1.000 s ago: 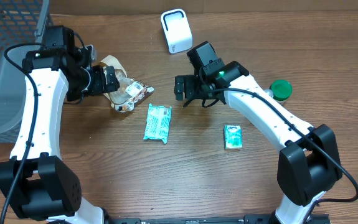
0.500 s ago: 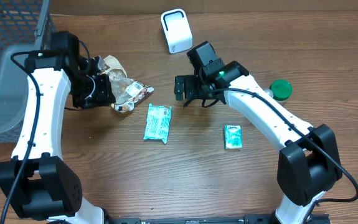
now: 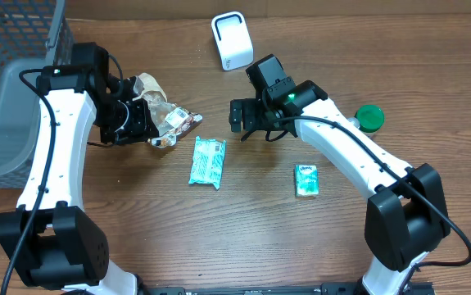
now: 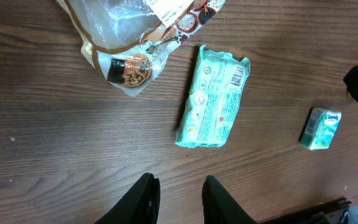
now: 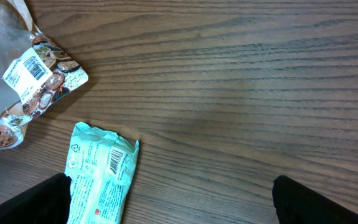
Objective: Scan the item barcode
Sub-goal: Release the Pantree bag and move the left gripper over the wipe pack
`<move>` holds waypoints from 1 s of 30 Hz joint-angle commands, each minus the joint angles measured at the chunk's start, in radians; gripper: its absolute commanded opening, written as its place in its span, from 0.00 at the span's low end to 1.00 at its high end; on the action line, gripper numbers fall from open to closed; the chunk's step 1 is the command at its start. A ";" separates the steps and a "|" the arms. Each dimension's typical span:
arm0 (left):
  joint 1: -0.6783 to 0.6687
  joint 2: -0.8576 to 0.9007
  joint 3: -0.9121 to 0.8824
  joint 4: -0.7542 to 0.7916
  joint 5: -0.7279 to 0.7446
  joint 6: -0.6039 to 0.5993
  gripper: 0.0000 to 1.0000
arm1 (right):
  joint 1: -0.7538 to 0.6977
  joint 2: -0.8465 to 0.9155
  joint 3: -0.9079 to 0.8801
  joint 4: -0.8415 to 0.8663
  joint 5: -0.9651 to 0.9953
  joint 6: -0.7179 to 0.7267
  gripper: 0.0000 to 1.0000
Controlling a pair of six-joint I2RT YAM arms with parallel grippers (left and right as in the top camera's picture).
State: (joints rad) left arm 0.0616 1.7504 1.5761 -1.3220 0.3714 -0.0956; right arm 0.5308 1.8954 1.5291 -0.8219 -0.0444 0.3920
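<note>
A teal pack (image 3: 208,161) with a barcode lies flat mid-table; it shows in the left wrist view (image 4: 216,96) and the right wrist view (image 5: 101,180). A clear snack bag (image 3: 165,119) with a barcode label lies to its upper left. My left gripper (image 3: 134,120) hovers just left of that bag. Its fingers (image 4: 180,186) stand a narrow gap apart over bare wood, holding nothing. My right gripper (image 3: 247,117) hangs wide open right of the bag and above the teal pack, and it (image 5: 169,193) is empty. The white scanner (image 3: 232,39) stands at the back.
A small green tissue pack (image 3: 306,180) lies right of centre. A green lid (image 3: 370,119) sits at the right. A grey mesh basket (image 3: 6,82) fills the left edge, close behind my left arm.
My left gripper went from wide open to a narrow gap and shifted slightly right and toward me beside the snack bag. The right arm has not moved.
</note>
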 commanded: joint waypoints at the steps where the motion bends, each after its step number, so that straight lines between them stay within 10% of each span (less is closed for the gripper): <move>1: -0.024 -0.004 -0.010 -0.019 0.008 0.009 0.27 | -0.003 -0.002 -0.004 0.008 0.006 0.000 1.00; 30: -0.201 -0.004 -0.275 0.161 -0.180 -0.156 0.33 | -0.003 -0.002 -0.004 0.008 0.006 0.000 1.00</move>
State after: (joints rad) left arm -0.1261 1.7504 1.3373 -1.1790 0.2039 -0.2184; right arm 0.5308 1.8954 1.5291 -0.8215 -0.0444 0.3916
